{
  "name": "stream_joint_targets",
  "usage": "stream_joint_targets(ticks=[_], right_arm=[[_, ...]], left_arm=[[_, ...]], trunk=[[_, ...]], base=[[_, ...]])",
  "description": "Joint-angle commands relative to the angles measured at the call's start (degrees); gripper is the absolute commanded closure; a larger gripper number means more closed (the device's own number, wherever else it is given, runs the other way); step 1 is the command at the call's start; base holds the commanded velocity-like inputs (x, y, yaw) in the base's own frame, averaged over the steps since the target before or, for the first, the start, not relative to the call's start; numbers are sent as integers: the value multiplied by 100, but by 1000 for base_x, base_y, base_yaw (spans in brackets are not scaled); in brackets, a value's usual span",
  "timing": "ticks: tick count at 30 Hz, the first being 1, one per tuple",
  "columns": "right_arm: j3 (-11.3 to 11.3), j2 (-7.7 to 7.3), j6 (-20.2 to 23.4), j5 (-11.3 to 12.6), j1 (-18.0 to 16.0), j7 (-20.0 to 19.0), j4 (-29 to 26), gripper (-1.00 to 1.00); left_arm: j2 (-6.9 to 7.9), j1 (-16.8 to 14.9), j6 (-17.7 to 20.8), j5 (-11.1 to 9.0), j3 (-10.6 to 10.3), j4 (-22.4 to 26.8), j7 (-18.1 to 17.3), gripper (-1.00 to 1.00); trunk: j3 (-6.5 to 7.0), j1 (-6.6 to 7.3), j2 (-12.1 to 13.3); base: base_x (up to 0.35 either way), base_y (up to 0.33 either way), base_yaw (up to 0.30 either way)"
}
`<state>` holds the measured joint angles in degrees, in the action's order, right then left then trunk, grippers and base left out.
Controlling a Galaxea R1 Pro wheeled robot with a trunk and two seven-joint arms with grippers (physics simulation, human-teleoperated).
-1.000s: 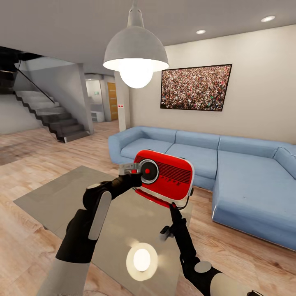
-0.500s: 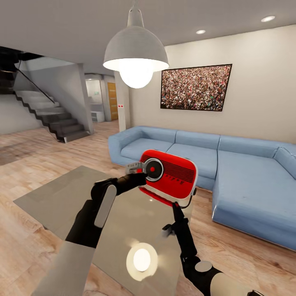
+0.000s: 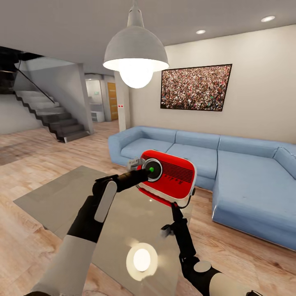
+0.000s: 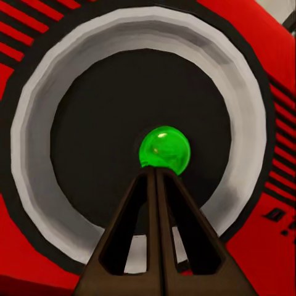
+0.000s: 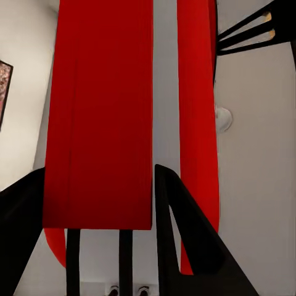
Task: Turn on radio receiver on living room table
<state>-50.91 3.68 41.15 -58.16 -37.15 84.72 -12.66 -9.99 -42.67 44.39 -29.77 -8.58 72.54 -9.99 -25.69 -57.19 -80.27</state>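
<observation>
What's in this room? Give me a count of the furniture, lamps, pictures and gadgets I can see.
Blue L-shaped sofa: 1
Glossy grey glass-topped table: 1
White dome pendant lamp: 1
Framed crowd picture: 1
Bright-red rounded radio receiver: 1
Total: 5

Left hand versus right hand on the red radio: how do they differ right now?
The left hand has its fingers pressed together, tips at the green button in the red radio receiver's round dial. The right hand clamps the radio's lower edge from underneath, holding it above the glossy grey table. Both are black and at the radio.
</observation>
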Motion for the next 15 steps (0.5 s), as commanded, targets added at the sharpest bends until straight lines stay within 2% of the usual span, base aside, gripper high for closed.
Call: stream_joint_targets(ticks=[1,10,12,15], right_arm=[[-145,6,6,-55,-2,422,-9,100],[-116,-16,-4,-26,-2,417,-7,100],[-100,-34,-7,-2,-2,359,45,100],[-80,-57,-8,18,-2,131,121,100]], left_arm=[[0,-19,-5,13,-3,-38,-30,100],[0,-51,-32,65,42,-110,-37,100],[0,-33,-22,110,64,-134,97,100],[13,-22,-24,152,82,-276,475,100]], trunk=[[1,0,0],[1,0,0],[1,0,0],[1,0,0]], base=[[0,0,0],[0,0,0],[0,0,0],[0,0,0]])
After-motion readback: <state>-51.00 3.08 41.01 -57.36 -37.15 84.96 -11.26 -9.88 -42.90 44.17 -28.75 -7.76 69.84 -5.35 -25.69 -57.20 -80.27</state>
